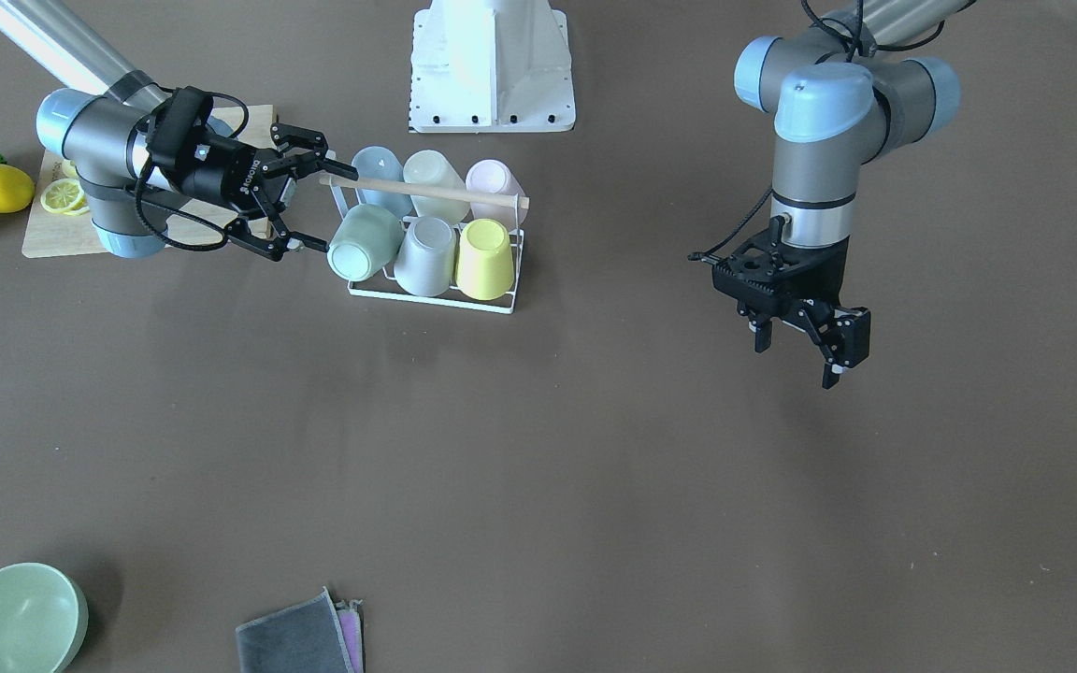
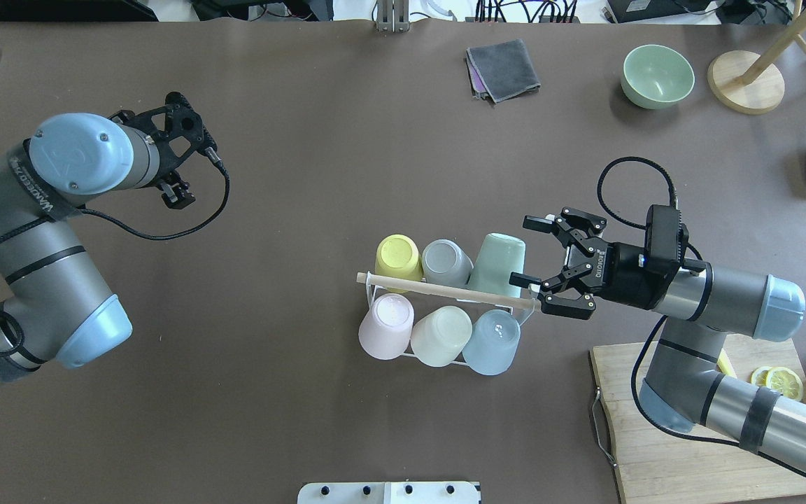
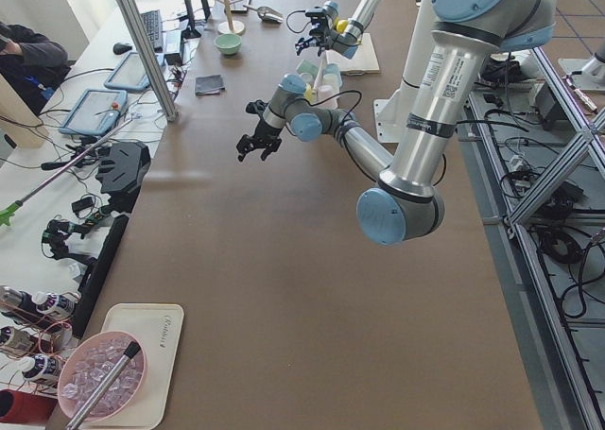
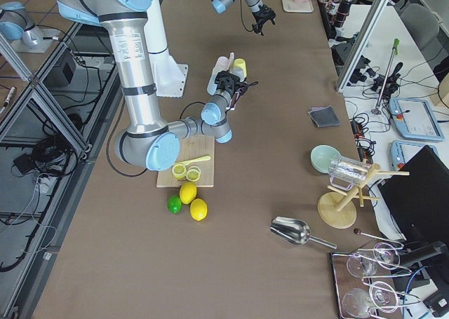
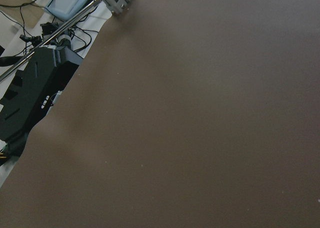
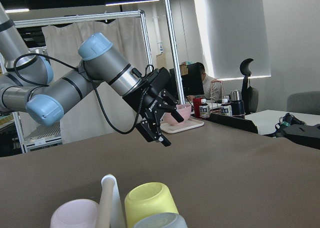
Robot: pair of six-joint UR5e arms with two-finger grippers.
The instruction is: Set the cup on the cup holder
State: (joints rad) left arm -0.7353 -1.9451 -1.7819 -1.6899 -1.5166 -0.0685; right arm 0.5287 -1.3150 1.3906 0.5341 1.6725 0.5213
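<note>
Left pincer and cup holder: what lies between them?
Nothing: in the front-facing view only bare table separates the left pincer from the cup holder.

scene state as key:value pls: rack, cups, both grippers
cup holder: white wire rack, wooden bar on top
cups on rack: six
far row: yellow cup, grey cup, green cup
near row: pink cup, cream cup, blue cup
right gripper: open, at green cup's end of rack
left gripper: open, above bare table, away from rack
</note>
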